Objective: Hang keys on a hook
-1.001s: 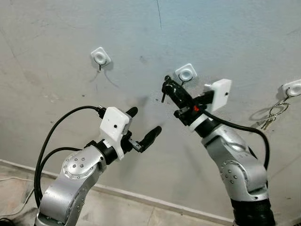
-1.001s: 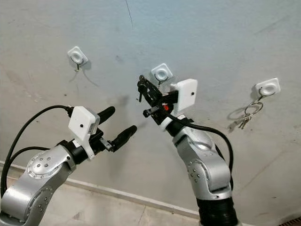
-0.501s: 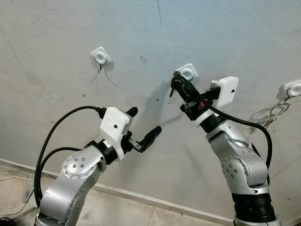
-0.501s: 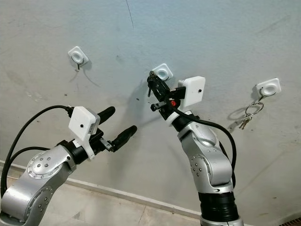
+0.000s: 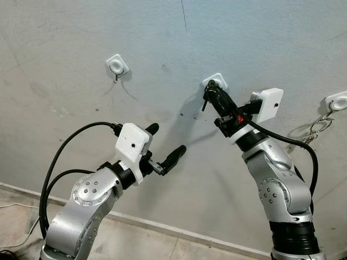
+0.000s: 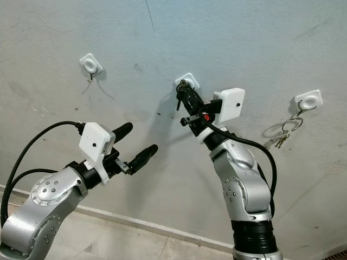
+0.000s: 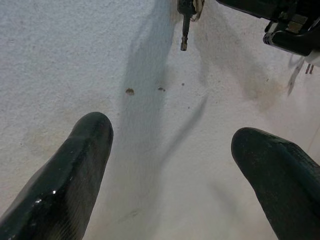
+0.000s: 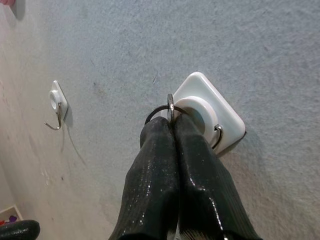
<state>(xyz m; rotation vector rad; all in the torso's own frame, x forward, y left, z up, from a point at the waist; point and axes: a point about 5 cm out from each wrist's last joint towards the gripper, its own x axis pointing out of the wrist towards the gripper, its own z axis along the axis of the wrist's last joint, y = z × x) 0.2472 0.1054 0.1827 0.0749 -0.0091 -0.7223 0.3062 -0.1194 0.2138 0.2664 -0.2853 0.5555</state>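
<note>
- The right gripper (image 8: 172, 131) was up at the wall, its two black fingers (image 8: 155, 170) pressed flat together and pinching the thin metal key ring (image 8: 159, 110) right against the middle white square adhesive hook (image 8: 212, 112).
- A dark key (image 5: 205, 102) dangled below the fingertips, just beside that hook's base plate.
- From the wrist view, the ring stood edge-on at the round boss, while the hook's bent wire prong (image 8: 217, 136) sat off to the side; I judged the ring was not over the prong yet.
- Risk one: letting go here would probably drop the keys down the grey plaster wall (image 5: 260, 43), because nothing seemed to be caught on the wire.
- Risk two: the closed fingers covered much of the ring, so the prong might meet finger instead of the opening and be pushed aside.
- Risk three: pressing hard on a stick-on plate could peel it off the wall.
- The left gripper (image 5: 165, 145) hung low and well apart from the action, fingers spread wide with nothing between them.
- The count: three white hooks on the wall, namely the left white hook (image 5: 116, 66) with nothing on it, the middle one being worked, and the right white hook (image 5: 337, 101) carrying another bunch of keys (image 5: 314, 130).
- Two key sets in all, two grippers, one of them busy.
</note>
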